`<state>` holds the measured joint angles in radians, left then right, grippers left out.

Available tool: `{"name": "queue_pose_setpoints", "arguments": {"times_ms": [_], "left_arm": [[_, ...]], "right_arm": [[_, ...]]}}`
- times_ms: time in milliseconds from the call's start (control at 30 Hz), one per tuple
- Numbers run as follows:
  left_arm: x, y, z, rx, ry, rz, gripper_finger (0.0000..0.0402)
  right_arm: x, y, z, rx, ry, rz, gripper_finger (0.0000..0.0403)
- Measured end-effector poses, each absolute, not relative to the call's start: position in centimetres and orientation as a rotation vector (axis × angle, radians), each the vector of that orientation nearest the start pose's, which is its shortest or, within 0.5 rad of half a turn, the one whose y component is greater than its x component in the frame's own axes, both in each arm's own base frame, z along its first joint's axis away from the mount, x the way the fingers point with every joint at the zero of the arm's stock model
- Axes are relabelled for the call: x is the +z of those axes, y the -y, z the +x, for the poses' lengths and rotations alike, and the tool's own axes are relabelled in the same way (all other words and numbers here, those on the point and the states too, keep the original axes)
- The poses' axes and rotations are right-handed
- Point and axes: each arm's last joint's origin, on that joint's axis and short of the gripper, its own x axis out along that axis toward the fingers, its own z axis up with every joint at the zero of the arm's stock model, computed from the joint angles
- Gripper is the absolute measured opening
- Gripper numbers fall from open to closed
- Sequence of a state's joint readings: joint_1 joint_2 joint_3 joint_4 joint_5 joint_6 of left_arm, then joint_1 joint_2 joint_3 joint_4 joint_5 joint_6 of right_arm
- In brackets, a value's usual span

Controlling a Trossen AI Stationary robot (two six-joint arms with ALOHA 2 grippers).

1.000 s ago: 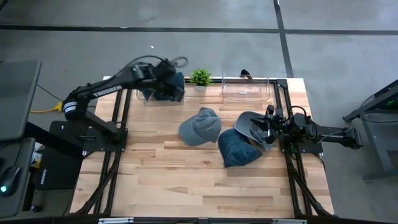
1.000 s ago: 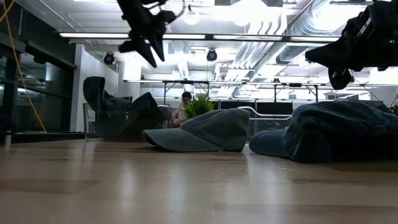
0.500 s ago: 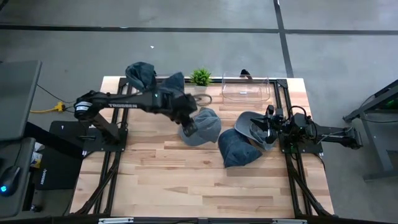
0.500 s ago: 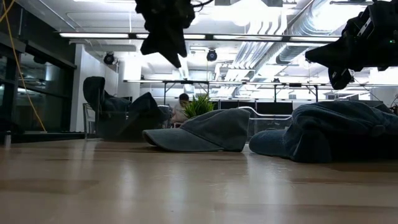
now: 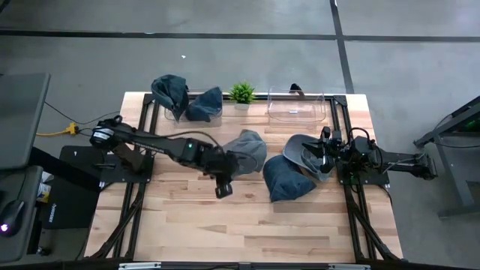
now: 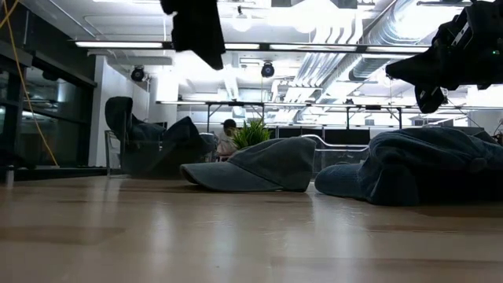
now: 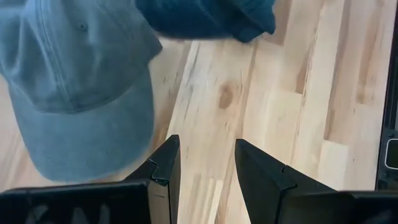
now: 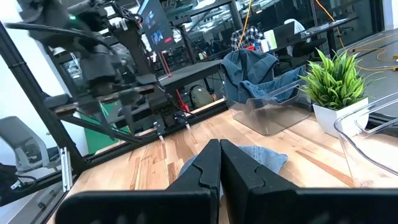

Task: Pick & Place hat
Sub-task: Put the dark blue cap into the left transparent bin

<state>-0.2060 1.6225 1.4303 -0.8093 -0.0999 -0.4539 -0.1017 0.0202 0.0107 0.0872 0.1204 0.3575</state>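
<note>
A blue-grey cap (image 5: 244, 148) lies on its rim mid-table, seen also in the low view (image 6: 255, 165) and the left wrist view (image 7: 74, 81). A dark denim hat (image 5: 285, 178) lies to its right, and a grey hat (image 5: 302, 152) sits beyond that. My left gripper (image 5: 223, 185) hangs open above the bare wood just near and left of the cap's brim, fingers (image 7: 165, 168) pointing down. My right gripper (image 5: 327, 154) is shut (image 8: 219, 158) and hovers over the grey hat at the table's right side, touching nothing.
A clear bin (image 5: 187, 109) at the far left holds several dark hats. An empty-looking clear bin (image 5: 296, 109) stands far right, with a small potted plant (image 5: 241, 93) between them. Bare wood lies along the near half of the table (image 5: 247, 225).
My left arm has swung from over the far-left bin toward the table's middle and near edge, passing over the blue-grey cap, and now hangs beside the cap's near-left side. The hats on the table have stayed put.
</note>
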Motion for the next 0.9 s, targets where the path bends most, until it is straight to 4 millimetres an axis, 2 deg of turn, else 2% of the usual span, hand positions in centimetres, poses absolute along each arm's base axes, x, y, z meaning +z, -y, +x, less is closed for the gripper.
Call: {"name": "queue_pose_setpoints", "arguments": {"times_ms": [200,533,767,900], "left_arm": [[30.1,8.1,32.6,0.125,-0.968,-0.202,0.0115],[30.1,8.0,32.6,0.154,-0.963,-0.246,0.0115],[30.2,7.9,32.8,0.312,-0.902,-0.439,0.0115],[30.5,7.9,33.2,0.348,-0.831,-0.486,0.0115]], "right_arm": [[17.4,1.3,9.7,-0.206,0.116,0.356,0.0001],[17.4,1.3,9.7,-0.206,0.117,0.356,0.0001],[17.4,1.3,9.7,-0.206,0.117,0.356,0.0001],[17.4,1.3,9.7,-0.206,0.117,0.357,0.0001]]}}
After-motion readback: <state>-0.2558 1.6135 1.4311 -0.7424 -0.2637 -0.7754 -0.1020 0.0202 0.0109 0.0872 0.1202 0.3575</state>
